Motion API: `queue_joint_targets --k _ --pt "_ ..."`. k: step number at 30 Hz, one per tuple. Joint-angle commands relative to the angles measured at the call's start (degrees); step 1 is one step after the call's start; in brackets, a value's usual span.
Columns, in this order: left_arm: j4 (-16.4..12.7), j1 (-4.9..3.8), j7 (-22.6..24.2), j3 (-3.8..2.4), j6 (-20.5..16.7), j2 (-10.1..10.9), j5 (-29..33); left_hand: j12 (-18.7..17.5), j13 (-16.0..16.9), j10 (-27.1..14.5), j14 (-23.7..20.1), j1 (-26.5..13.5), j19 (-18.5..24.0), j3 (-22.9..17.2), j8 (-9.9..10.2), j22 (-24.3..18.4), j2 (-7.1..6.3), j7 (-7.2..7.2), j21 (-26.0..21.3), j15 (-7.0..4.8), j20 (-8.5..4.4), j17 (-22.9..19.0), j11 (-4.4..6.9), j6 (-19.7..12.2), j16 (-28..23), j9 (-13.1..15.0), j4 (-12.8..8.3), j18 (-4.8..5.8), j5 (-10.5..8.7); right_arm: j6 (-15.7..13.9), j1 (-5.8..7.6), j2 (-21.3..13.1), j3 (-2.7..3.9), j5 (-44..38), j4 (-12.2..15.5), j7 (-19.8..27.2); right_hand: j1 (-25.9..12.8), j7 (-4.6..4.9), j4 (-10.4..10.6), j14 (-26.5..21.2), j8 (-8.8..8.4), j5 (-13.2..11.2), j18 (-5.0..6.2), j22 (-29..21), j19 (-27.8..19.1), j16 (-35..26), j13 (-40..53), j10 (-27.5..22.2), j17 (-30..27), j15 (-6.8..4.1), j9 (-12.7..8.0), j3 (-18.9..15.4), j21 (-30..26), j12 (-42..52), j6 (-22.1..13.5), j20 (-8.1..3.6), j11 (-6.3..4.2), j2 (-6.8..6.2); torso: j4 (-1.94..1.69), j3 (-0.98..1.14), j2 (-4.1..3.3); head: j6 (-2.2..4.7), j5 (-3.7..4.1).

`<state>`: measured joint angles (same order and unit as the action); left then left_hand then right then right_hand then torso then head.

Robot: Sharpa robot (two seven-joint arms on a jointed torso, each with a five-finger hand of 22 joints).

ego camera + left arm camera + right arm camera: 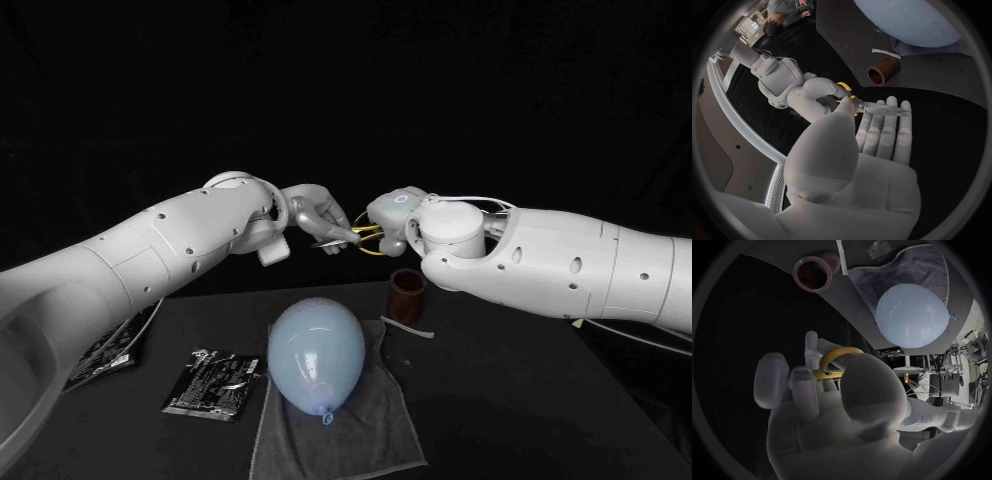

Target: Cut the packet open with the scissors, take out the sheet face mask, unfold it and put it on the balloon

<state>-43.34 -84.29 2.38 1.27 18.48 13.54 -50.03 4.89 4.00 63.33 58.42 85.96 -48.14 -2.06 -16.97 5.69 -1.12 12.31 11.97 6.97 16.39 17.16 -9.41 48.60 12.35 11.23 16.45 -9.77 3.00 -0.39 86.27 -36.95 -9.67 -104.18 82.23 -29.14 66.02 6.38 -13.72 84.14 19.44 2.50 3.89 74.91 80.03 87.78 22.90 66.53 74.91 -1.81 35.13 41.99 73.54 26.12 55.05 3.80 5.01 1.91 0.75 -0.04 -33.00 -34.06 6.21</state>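
The packet lies flat on the desk, toward its left edge and just beside the grey towel. Neither hand touches it, and no cut shows on it. A second dark packet lies closer to the left edge, partly behind the left arm. The balloon rests on the towel near the middle of the desk's near edge. Its surface is bare, with no mask on it. A brown cup stands beyond the towel, toward the far edge.

The scissors are up in the air above the far part of the desk, held between the two hands. The right hand has its fingers curled through the yellow handle loops, so it holds the scissors. The left hand has its fingers stretched out flat and close together, and the blades lie across their tips. I cannot tell whether its thumb pinches the blades or the hand only supports them.

By my reading the task is at its start. The tool is picked up and seems to be getting settled into a working grip. The cutting, taking out the mask, unfolding it and laying it on the balloon are all left to do.
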Motion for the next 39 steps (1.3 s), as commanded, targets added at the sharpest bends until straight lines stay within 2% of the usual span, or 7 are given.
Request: queue_joint_targets --k 1,15,18,28,33,35,39 --pt "-0.1 -0.06 0.0 -0.04 2.8 0.0 2.6 0.3 0.0 0.8 0.5 0.5 -0.3 -0.7 -0.4 -0.1 0.64 0.2 0.2 -0.08 0.09 0.2 0.27 0.7 0.2 0.1 0.0 -0.43 -0.23 -0.4 0.07 0.1 0.05 -1.6 -0.1 -0.4 0.6 -0.05 0.6 4.4 0.14 0.3 0.37 1.7 0.4 0.3 -0.1 6.8 7.1 -0.44 0.9 0.4 0.3 -0.2 0.5 0.14 -3.46 -0.1 0.04 0.02 -0.02 -0.07 0.09" --pt "-0.1 -0.06 0.9 -0.04 4.1 -0.1 5.2 -0.3 -0.1 7.1 3.5 8.0 -1.2 -12.1 -1.9 -0.3 5.55 -2.49 0.8 -2.13 -0.12 2.5 2.8 5.1 1.3 1.2 0.0 -0.56 -0.23 -1.8 0.06 0.1 0.05 -1.9 0.0 -0.2 0.6 -0.03 0.9 4.3 0.04 0.3 0.43 1.5 0.3 0.2 0.0 6.9 6.9 -0.41 0.9 0.5 0.1 -0.4 0.5 0.16 -3.43 -0.43 0.09 0.04 -0.01 -0.23 0.11" --pt "0.0 -0.07 0.9 -0.04 4.3 0.0 5.7 -0.7 -0.1 8.5 4.1 6.9 -1.2 -16.1 -2.5 -0.2 4.85 -2.73 1.1 -2.34 -0.17 3.4 3.04 5.3 1.4 2.0 0.0 -0.55 -0.22 -2.8 0.05 0.1 0.05 -1.9 -0.1 0.0 0.7 0.22 1.4 4.0 -0.46 0.3 0.79 0.3 -0.7 -0.2 -0.3 6.1 5.3 -0.21 1.0 0.8 -1.5 -1.5 0.1 0.26 -3.2 -1.42 0.1 0.03 -0.02 -0.2 0.11" --pt "0.1 -0.07 -0.3 -0.03 6.2 0.1 7.1 -0.9 -0.1 9.9 4.5 4.5 -1.1 -20.8 -3.5 -0.3 3.93 -2.93 1.2 -2.56 -0.24 4.8 3.23 5.5 1.6 3.6 -0.2 -0.55 -0.24 -12.4 -0.1 -0.4 0.02 -0.9 0.1 2.6 -2.1 0.11 5.9 2.5 -7.57 0.3 2.64 -6.3 -5.3 -2.8 -7.9 -5.7 -1.7 1.51 -2.3 -2.8 -10.6 -14.2 -7.1 1.48 -1.28 -12.05 0.07 0.02 -0.02 -0.15 0.07" --pt "0.0 -0.07 -0.9 -0.03 6.4 0.1 7.3 -1.0 -0.1 10.2 4.6 3.9 -1.2 -22.1 -3.8 -0.3 3.38 -2.91 1.3 -2.61 -0.28 5.2 3.32 5.5 1.6 4.1 -0.3 -0.57 -0.26 -18.2 -0.12 -0.9 0.02 0.7 0.5 5.4 -0.1 -0.66 8.8 0.5 -9.04 0.3 4.75 -14.7 -11.2 -6.9 -11.2 -7.0 -10.0 0.86 -3.6 -5.0 -22.4 -17.0 -7.1 0.9 -1.93 -14.63 0.03 -0.01 0.0 -0.15 0.03" --pt "0.0 -0.07 -1.3 -0.02 6.1 0.1 7.3 -1.0 -0.1 10.5 4.8 3.4 -1.3 -23.4 -4.1 -0.3 2.77 -2.94 1.5 -2.7 -0.35 5.7 3.39 5.5 1.7 4.7 -0.6 -0.62 -0.26 -20.1 -0.13 -1.1 0.02 1.7 0.7 6.7 1.4 -0.83 10.1 -4.0 -9.45 0.3 6.57 -22.9 -17.8 -13.4 -12.6 -7.0 -21.9 0.49 -4.1 -6.0 -34.2 -17.7 -6.5 0.8 -2.25 -15.25 0.02 0.0 -0.02 -0.14 0.03" --pt "0.0 -0.08 -1.9 -0.01 5.0 0.2 7.3 -1.0 -0.1 10.9 5.0 2.7 -1.9 -25.1 -4.5 -0.1 1.99 -2.94 1.9 -2.8 -0.55 6.2 3.46 5.5 1.8 5.4 -1.1 -0.67 -0.25 -22.4 -0.12 -2.2 0.02 5.0 1.6 9.6 4.0 -0.85 12.1 -18.1 -10.14 0.2 5.97 -27.6 -23.2 -30.8 -14.7 -5.9 -44.1 0.69 -4.9 -7.2 -42.7 -18.1 -5.7 2.4 -2.35 -15.93 0.07 0.0 -0.05 -0.14 -0.01"
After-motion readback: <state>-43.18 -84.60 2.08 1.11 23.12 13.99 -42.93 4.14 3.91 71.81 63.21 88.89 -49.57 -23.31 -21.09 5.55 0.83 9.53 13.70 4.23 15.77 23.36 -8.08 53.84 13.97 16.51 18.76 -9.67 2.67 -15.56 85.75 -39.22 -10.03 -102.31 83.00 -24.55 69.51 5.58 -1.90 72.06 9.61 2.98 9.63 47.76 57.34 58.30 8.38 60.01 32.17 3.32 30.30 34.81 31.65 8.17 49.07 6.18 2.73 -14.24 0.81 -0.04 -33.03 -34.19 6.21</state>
